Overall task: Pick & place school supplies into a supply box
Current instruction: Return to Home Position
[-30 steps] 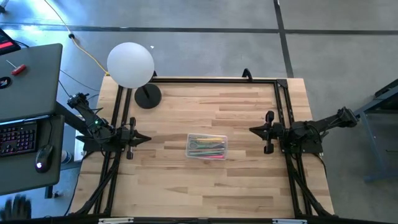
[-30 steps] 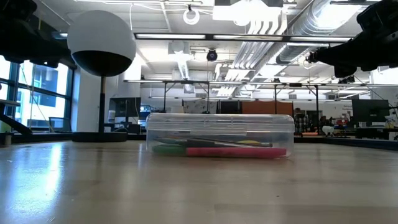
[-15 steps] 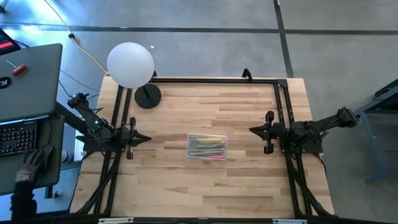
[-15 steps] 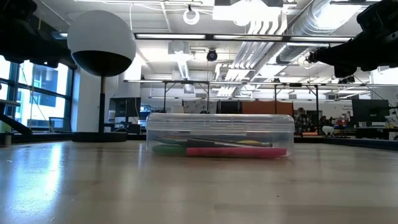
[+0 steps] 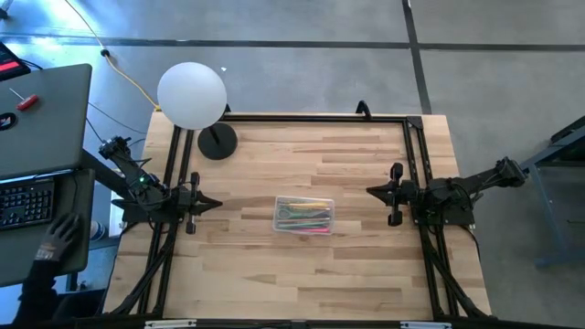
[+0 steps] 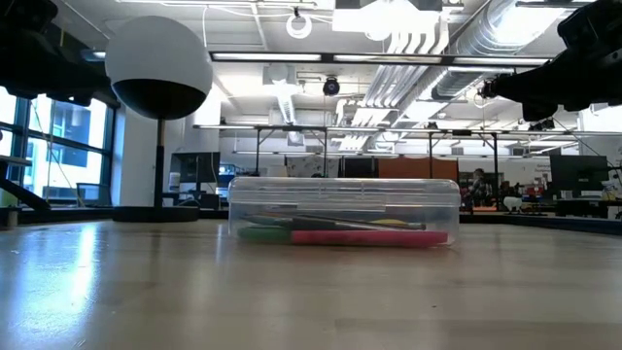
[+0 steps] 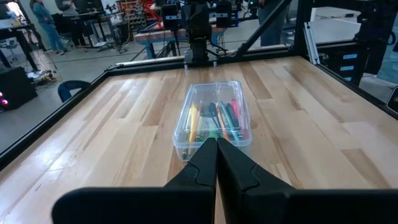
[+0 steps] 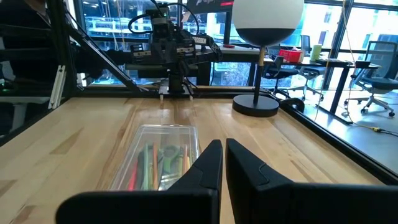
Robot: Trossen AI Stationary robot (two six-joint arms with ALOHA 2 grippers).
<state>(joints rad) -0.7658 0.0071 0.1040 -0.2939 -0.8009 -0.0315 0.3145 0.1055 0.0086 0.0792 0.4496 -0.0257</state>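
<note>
The supply box [image 5: 304, 215] lies flat on the wooden tabletop [image 5: 302, 274], lid down. The school supplies [image 7: 214, 118] are inside it: pink, green, orange and dark sticks lying lengthwise along its floor. Nothing touches the box. To the box's left, well apart from it, the left tool [image 5: 216, 203] points at the box with its two fingers pressed together on nothing. To the box's right, also apart from it, the right tool [image 5: 370, 191] faces the box. Its fingers seem closed too, with at most a hairline between them, and hold nothing. Farther off, behind the box and to its left, a white globe lamp [image 5: 191, 95] stands on a round black base [image 5: 217, 142]. Farthest from the box, beyond the left arm and off the tabletop, a person's hand [image 5: 62, 236] rests beside a keyboard [image 5: 26, 203].
</note>
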